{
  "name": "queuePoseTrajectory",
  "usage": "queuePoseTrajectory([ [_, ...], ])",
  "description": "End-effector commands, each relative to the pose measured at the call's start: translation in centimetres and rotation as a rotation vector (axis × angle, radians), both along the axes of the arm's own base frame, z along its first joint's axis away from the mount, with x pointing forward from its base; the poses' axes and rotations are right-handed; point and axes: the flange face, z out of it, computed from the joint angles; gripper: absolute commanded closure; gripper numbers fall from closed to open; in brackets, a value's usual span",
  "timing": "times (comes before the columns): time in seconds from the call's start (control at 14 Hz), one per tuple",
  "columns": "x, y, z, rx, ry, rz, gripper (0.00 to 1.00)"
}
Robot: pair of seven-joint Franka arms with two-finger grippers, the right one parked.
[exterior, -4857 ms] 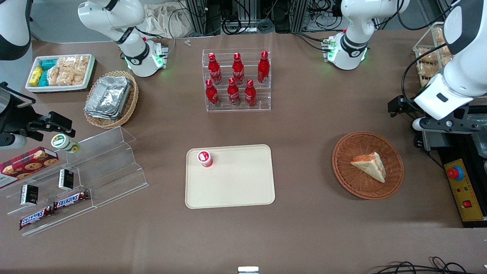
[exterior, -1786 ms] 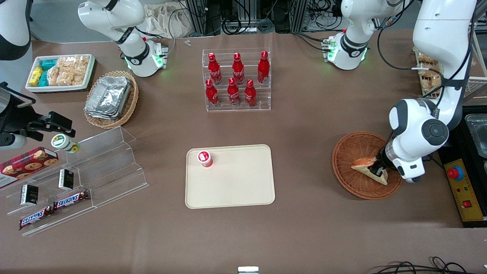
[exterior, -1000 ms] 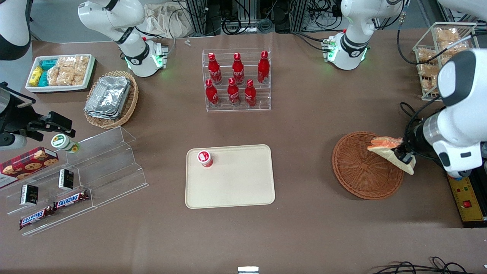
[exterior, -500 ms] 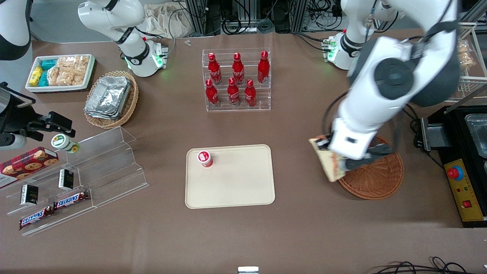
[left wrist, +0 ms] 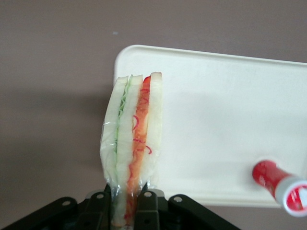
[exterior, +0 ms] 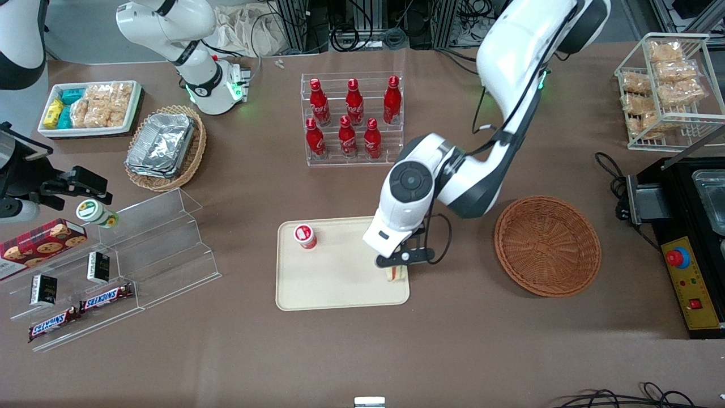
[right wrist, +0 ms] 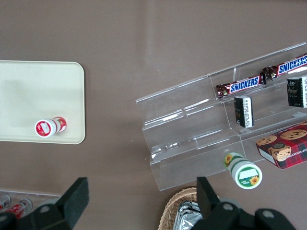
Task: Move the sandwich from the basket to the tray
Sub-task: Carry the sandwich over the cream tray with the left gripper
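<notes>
My left arm's gripper [exterior: 396, 266] is shut on the sandwich [exterior: 395, 274], a wrapped wedge of white bread with green and red-orange layers. It holds it well above the corner of the cream tray [exterior: 340, 286] that lies nearest the front camera and the basket. In the left wrist view the sandwich [left wrist: 132, 143] stands on edge between the black fingers [left wrist: 149, 211], over the tray's rim [left wrist: 216, 105]. The round orange-brown wicker basket [exterior: 547, 245] holds nothing and lies toward the working arm's end of the table.
A small red-capped bottle [exterior: 305, 236] lies on the tray, also seen in the left wrist view [left wrist: 280, 184]. A rack of red cola bottles [exterior: 352, 119] stands farther from the front camera. Clear acrylic shelves with snacks [exterior: 113, 266] lie toward the parked arm's end.
The gripper lifted the sandwich out of the basket and carried it sideways to the tray's near corner. The basket now holds nothing.
</notes>
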Motion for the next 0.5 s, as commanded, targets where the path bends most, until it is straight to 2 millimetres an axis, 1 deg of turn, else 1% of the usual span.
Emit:
queuePoseTrajectory([
  [0.0, 1.7, -0.4, -3.2, 0.017, -0.052, -0.045, 1.00],
  [0.07, 1.7, -0.5, -4.8, 0.027, -0.063, -0.057, 1.00],
  [0.14, 1.2, -1.2, -6.2, 0.029, -0.061, -0.066, 1.00],
  [0.21, 0.9, -1.8, -7.1, 0.030, -0.064, -0.076, 1.00],
  [0.36, 0.6, -1.8, -8.3, 0.036, -0.054, -0.083, 1.00],
  [0.43, 0.6, -1.8, -8.5, 0.038, -0.051, -0.083, 0.96],
])
